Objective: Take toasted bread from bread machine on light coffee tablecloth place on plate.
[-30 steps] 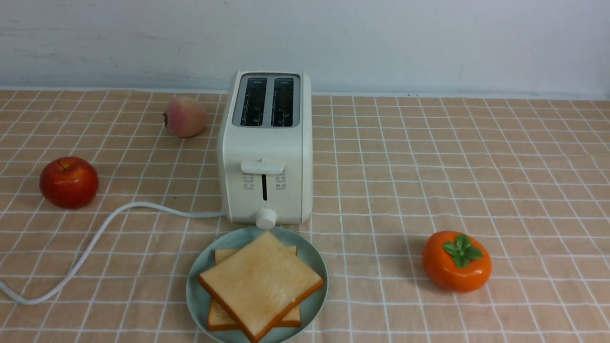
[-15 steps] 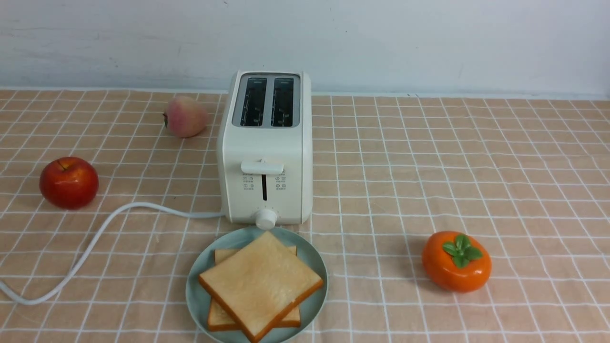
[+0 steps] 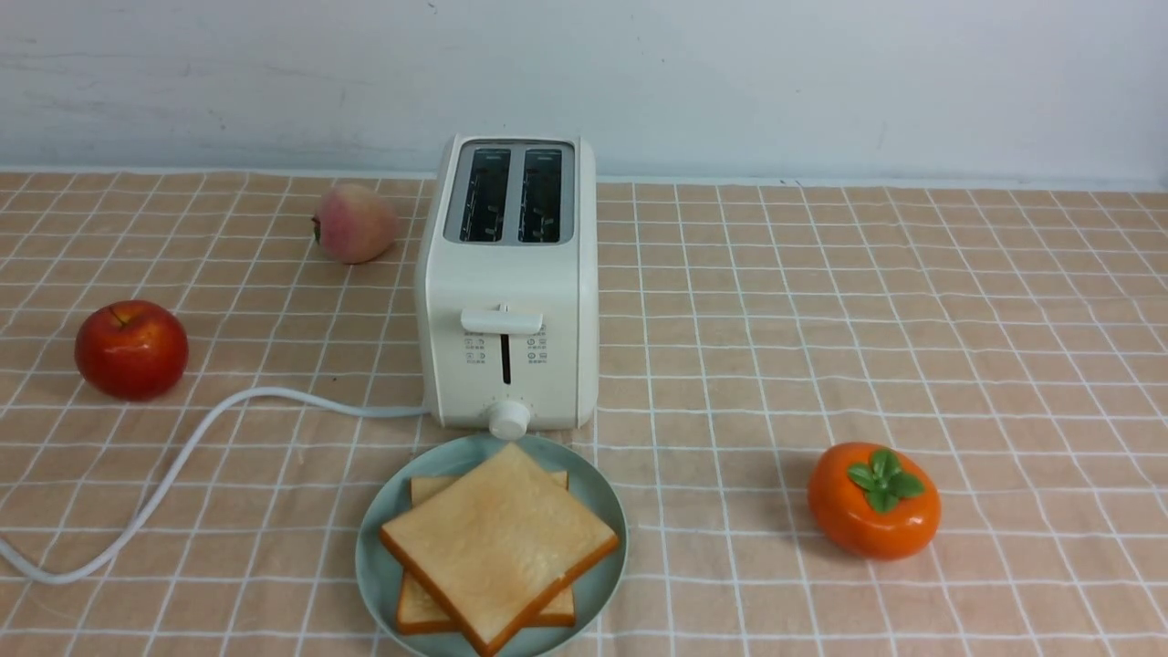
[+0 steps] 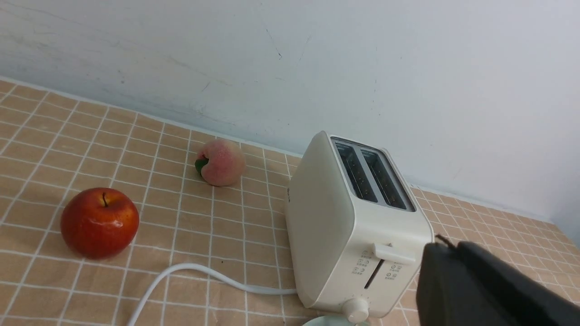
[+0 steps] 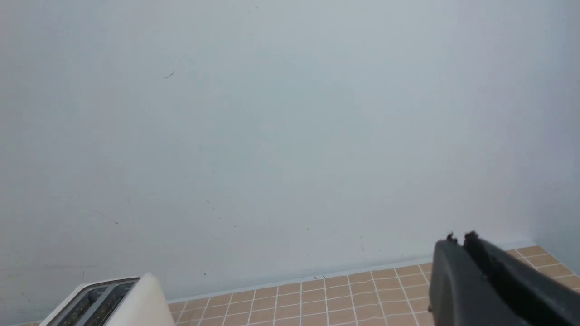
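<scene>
Two slices of toasted bread lie stacked on the teal plate, the upper one turned cornerwise. The plate sits just in front of the cream bread machine, whose two slots hold nothing. All rest on the light coffee tablecloth. Neither gripper shows in the front view. My left gripper is shut with nothing in it, held high above the table, short of the bread machine; a sliver of the plate shows below the knob. My right gripper is shut and empty, pointing at the wall, the bread machine far off to one side.
A red apple and the toaster's white cord lie on the left. A peach sits behind them beside the toaster. An orange persimmon stands on the right. A pale wall closes the back.
</scene>
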Controlling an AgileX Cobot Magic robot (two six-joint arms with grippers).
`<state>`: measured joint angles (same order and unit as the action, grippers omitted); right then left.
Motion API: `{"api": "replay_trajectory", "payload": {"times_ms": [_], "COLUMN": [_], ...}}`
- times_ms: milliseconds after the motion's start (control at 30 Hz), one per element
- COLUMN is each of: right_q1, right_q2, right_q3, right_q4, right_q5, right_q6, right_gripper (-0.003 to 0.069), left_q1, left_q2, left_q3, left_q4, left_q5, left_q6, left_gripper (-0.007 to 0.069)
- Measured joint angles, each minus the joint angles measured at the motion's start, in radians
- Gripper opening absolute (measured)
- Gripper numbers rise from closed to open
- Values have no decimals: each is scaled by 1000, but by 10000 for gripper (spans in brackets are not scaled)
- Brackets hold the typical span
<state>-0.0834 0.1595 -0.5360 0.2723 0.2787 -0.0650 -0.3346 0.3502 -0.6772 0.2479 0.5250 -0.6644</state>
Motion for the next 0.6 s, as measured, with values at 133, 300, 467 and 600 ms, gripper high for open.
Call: {"api": "replay_trajectory", "payload": {"times_ms": [133,300,467,600], "right_q1": [0,0,0,0], "right_q2": [0,0,0,0], "right_q3": [0,0,0,0], "right_q4": [0,0,0,0], "right_q5": [0,0,0,0], "right_q6": [0,0,0,0], "right_gripper": [26,35,38,43], "left_q1": [0,0,44,200], "left_q2": [0,-10,-97,-275], "left_q3": [0,48,204,453], "left_q4": [0,-7,-100,-294], "left_q5": [0,-21,-71,-118], "left_q6": [0,12,140,372], "left_gripper": [4,13,17,20]}}
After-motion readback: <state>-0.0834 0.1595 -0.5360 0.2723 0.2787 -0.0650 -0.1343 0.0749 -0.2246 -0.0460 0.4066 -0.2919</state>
